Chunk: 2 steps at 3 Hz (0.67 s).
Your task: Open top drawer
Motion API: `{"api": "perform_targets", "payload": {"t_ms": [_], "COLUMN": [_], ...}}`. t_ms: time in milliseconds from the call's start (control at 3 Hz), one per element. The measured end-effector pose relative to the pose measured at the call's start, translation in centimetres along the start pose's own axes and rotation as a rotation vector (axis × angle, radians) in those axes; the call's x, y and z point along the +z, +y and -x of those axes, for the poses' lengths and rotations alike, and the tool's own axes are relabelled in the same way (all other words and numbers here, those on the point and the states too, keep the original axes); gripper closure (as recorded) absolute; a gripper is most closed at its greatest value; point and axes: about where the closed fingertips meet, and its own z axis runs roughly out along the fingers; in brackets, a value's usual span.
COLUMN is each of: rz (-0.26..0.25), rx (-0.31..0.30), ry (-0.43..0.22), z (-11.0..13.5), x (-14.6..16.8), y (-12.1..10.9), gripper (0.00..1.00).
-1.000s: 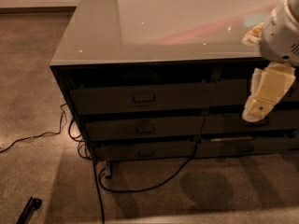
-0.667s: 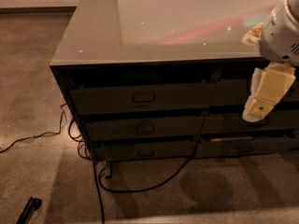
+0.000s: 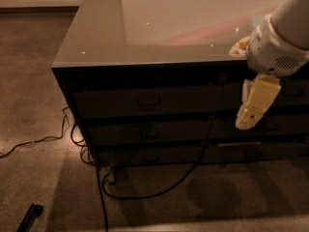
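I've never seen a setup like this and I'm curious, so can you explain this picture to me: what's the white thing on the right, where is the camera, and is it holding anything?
The white thing at the right is a robot's arm. The pale yellow part hanging from it is its claw, the part that grasps. There is only one camera view, looking down at the front of a dark cabinet. Where the camera is mounted I cannot tell. The cabinet has a glossy top that mirrors lights, and rows of dark drawers below it. The top drawer, with a small pull at its middle, looks shut. The claw hangs in front of the cabinet's right part, to the right of that pull, and I see nothing held in it. On the floor run cables, and a small dark object lies at the bottom left.
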Motion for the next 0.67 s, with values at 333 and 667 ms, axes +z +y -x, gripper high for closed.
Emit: {"api": "perform_targets", "payload": {"t_ms": [333,667], "rz": [0.086,0.105], "rx": [-0.079,-0.197], "ry": [0.003,0.124], "z": [1.8,3.6], "x": [5.6,11.0], "y": [-1.1,-3.3], "gripper": [0.0,0.0]}}
